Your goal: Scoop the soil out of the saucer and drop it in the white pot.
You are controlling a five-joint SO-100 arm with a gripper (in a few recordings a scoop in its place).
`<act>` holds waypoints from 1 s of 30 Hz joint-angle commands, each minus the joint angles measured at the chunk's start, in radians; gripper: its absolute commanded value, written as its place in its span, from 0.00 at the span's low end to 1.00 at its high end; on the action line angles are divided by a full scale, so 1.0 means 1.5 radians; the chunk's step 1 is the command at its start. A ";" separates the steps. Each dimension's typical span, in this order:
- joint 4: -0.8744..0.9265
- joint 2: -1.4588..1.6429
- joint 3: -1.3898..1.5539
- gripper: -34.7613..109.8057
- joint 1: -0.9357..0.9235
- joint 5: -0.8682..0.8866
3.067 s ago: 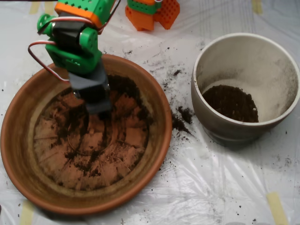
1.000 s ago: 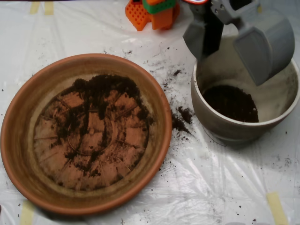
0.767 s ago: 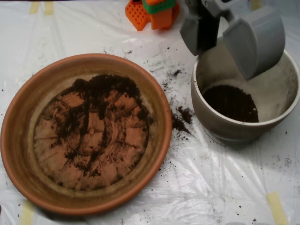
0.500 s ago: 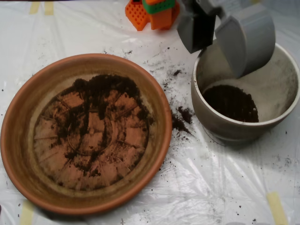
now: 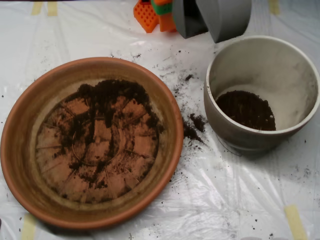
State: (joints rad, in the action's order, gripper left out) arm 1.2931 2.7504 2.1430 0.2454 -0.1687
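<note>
The grey scoop [image 5: 209, 20] sits at the far edge of the scene, just beyond the far-left rim of the white pot [image 5: 227, 132] and clear of it. Two shells show: a darker, squarer one on the left and a larger rounded one on the right, with a gap between them at their lower ends. Their upper parts are cut off by the frame, so how far the shells part higher up cannot be told; at the visible lower ends they stand apart and nothing can be seen held in them. Left of the scoop, an orange and green piece of the arm [image 5: 156, 12] is also cut off at the far edge.

The soil [image 5: 107, 107] lies mostly in the saucer [image 5: 20, 150], on the left of the scene, piled thickest toward the far side of its base and thinning into streaks and crumbs along the radial ridges nearer the camera. Bare terracotta shows between the streaks.

A second dark patch of soil lies at the bottom of the white pot on the right; the pot's near wall hides its near edge. The pot's inner wall is dusty and smudged.

A small clump and scattered grains lie on the white plastic sheet [image 5: 225, 200] between saucer and pot. Strips of yellowish tape [image 5: 295, 220] hold the sheet at its edges.
</note>
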 commanded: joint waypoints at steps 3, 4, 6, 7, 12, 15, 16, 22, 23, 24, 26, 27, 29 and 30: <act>-0.035 0.154 0.101 0.47 -0.014 -0.003; -0.044 0.175 0.126 0.47 -0.018 0.001; -0.060 0.208 0.169 0.46 -0.024 0.005; -0.067 0.220 0.187 0.46 -0.029 0.011; -0.093 0.300 0.259 0.43 -0.062 0.044; -0.093 0.364 0.285 0.41 -0.094 0.059; -0.092 0.380 0.292 0.41 -0.103 0.061; -0.098 0.399 0.324 0.36 -0.122 0.067; -0.102 0.399 0.329 0.35 -0.123 0.072; -0.103 0.399 0.336 0.33 -0.123 0.079; -0.110 0.399 0.352 0.27 -0.123 0.088; -0.114 0.399 0.362 0.24 -0.116 0.084; -0.123 0.399 0.391 0.24 -0.101 0.098; -0.128 0.399 0.404 0.24 -0.096 0.104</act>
State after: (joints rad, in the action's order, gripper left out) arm 1.1305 3.2766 2.7320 0.0690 -0.0307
